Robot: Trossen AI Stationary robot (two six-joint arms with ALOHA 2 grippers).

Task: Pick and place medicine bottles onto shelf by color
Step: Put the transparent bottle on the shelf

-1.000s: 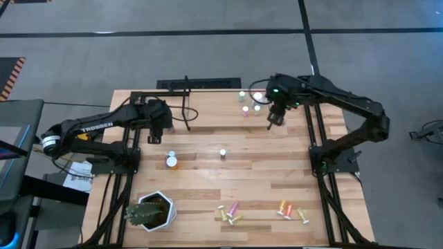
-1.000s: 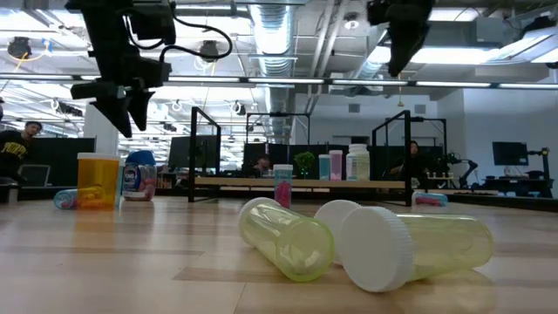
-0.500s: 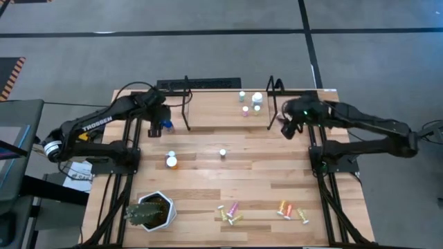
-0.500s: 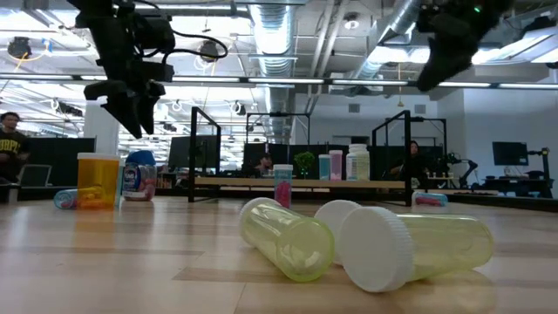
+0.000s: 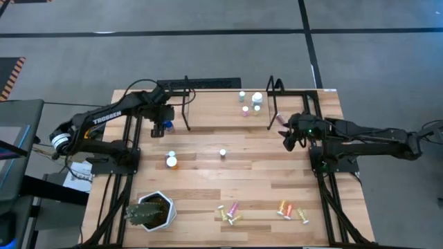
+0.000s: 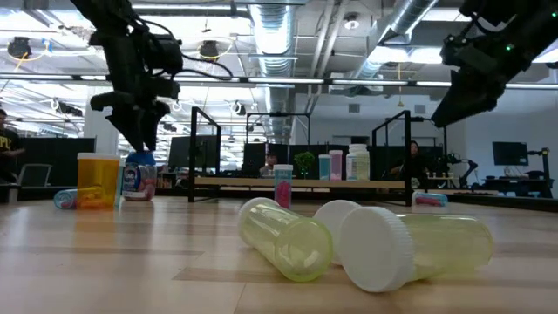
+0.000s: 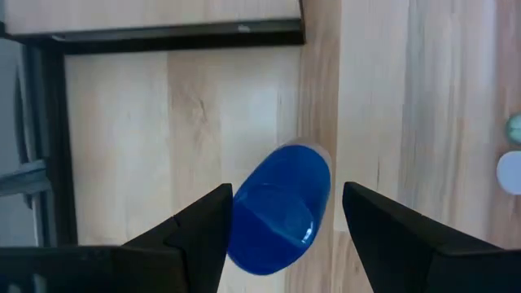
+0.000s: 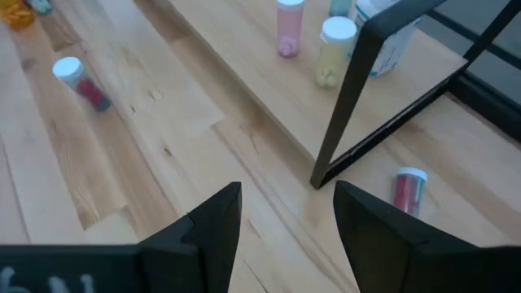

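On my left, my left gripper (image 5: 162, 126) hangs over the blue-lidded bottle (image 7: 279, 207) that stands just left of the shelf (image 5: 214, 104) — its fingers (image 7: 195, 232) spread wide to either side of the blue lid, touching nothing, nothing held. Nearer the middle of the table (image 5: 208, 173) an orange bottle (image 5: 171, 162) stands with a small vial (image 5: 223, 153) off to its right, and a potted plant (image 5: 149, 211) sits at the near left corner. On the shelf, toward its right end, stand a pink bottle (image 8: 289, 27), a pale yellow one (image 8: 334, 50) and a white one (image 5: 257, 98). Loose yellow and pink bottles (image 5: 230, 213) and orange ones (image 5: 285, 208) lie along the near edge. On my right, my right gripper (image 5: 288, 135) hovers just past the shelf's right upright — fingers (image 8: 213, 224) parted and empty, a pink-red vial (image 8: 406, 190) lying on the table just ahead of them.
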